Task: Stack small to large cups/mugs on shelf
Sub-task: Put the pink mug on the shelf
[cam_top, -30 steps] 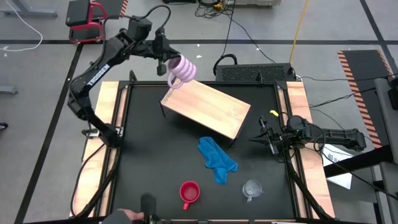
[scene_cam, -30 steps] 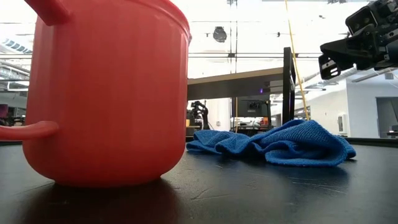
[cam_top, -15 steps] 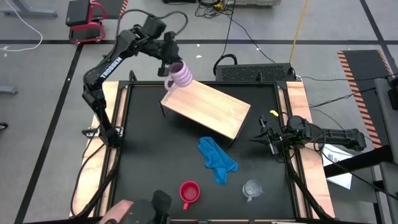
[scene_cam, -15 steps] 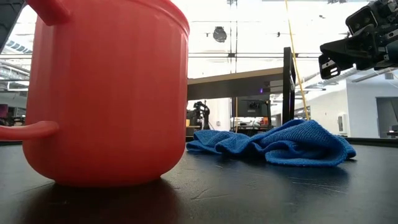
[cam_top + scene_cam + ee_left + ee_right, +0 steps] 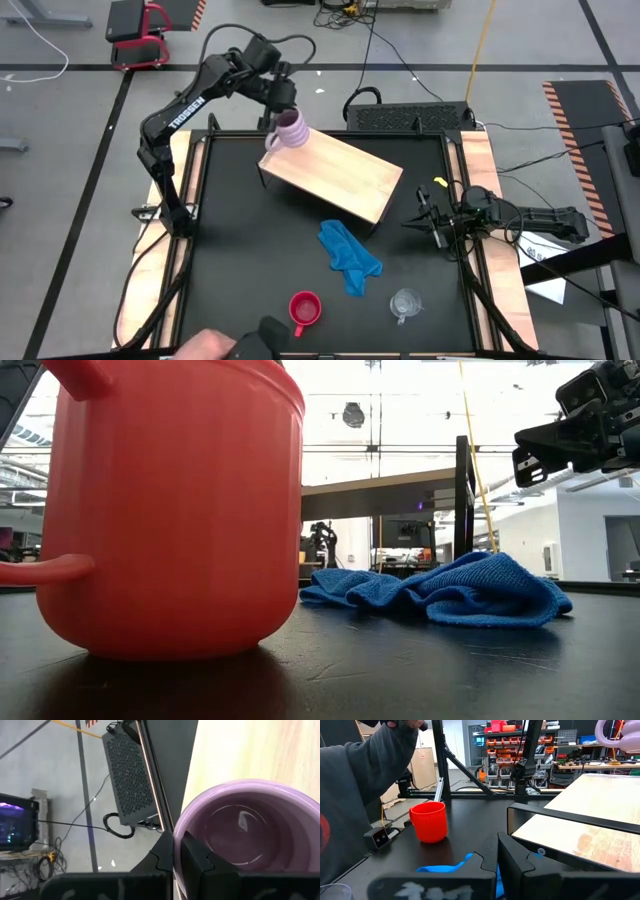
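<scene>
L claw (image 5: 283, 103) pinches the rim of the lilac mug (image 5: 291, 128), one finger (image 5: 197, 860) inside the rim, other outside. Mug hangs just under the claw, at the far-left corner of the shelf (image 5: 340, 175); can't tell if its base touches the board. Its handle sticks out toward the desk's left edge. In the L wrist view, pale wood of the shelf shows right behind the mug.

R claw (image 5: 424, 221) pressed together, holding nothing, parked low by the right edge of the desk (image 5: 230, 260), just off the shelf's near-right end. Blue cloth (image 5: 349, 257) lies between the R claw and the red mug (image 5: 304, 310), closer to the front. Red mug is well apart from both claws, upright near the front edge, handle sideways in the low view. Clear cup (image 5: 405, 303) stands near the front too, to the right of the red mug, nearer the R claw than the L one.

A person's hand (image 5: 205, 345) w/ a dark object shows at the front edge, just beside the red mug; grey sleeve (image 5: 355, 785) fills one side of the R wrist view.
</scene>
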